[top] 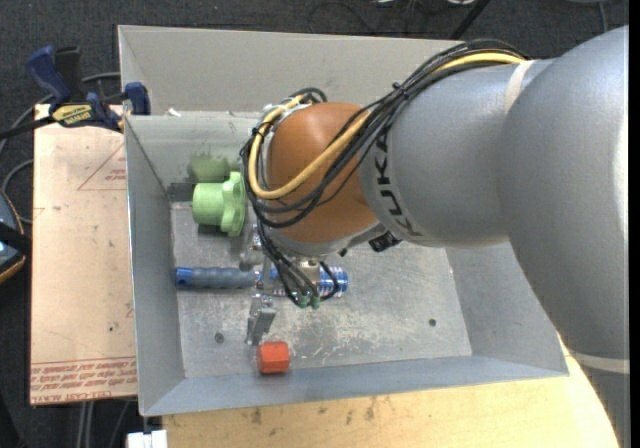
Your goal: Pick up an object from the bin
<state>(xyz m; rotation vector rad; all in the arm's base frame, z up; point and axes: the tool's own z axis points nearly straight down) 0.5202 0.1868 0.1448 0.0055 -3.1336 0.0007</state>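
Note:
My gripper [261,326] hangs below the arm's wrist, low over the front left part of the bin floor. A small orange-red block [273,357] lies just in front of it against the bin's near wall, slightly to the right and apart from it. A long tool with a blue handle [212,278] lies flat to the gripper's left and runs under the wrist. A blue and silver piece [336,283] shows on the wrist's right side; I cannot tell whether it belongs to that tool. A light green plastic part [220,203] sits further back on the left.
A darker green reflection shows behind the light green part, in the bin's back wall. The arm and its orange cover with cables hide the middle and back of the bin. Bare floor shows at the front right.

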